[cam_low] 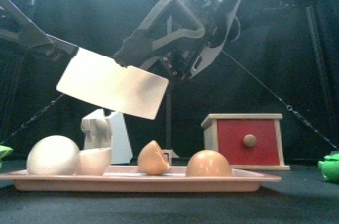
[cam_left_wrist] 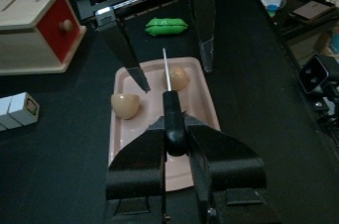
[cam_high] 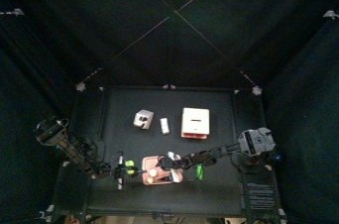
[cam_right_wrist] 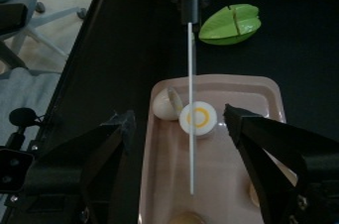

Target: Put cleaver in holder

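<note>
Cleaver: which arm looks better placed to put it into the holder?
Left. Its pincer grips the cleaver by the handle; the right pincer hangs open, holding nothing, above the pink tray.

1. The left end effector (cam_left_wrist: 169,154) grips the black handle of a thin pale-bladed cleaver (cam_left_wrist: 166,79), seen edge-on, pointing away from the camera.
2. Beneath it a flat pink tray (cam_left_wrist: 139,119) lies on the black tabletop (cam_left_wrist: 252,89), with two tan egg-shaped pieces (cam_left_wrist: 126,104) on it.
3. The right end effector (cam_left_wrist: 153,15) hangs beyond the tray, jaws wide apart.
4. A green leafy toy (cam_left_wrist: 166,25) lies between them.
5. A pale cream block with a red face (cam_left_wrist: 40,30) stands well apart from the tray.
</note>
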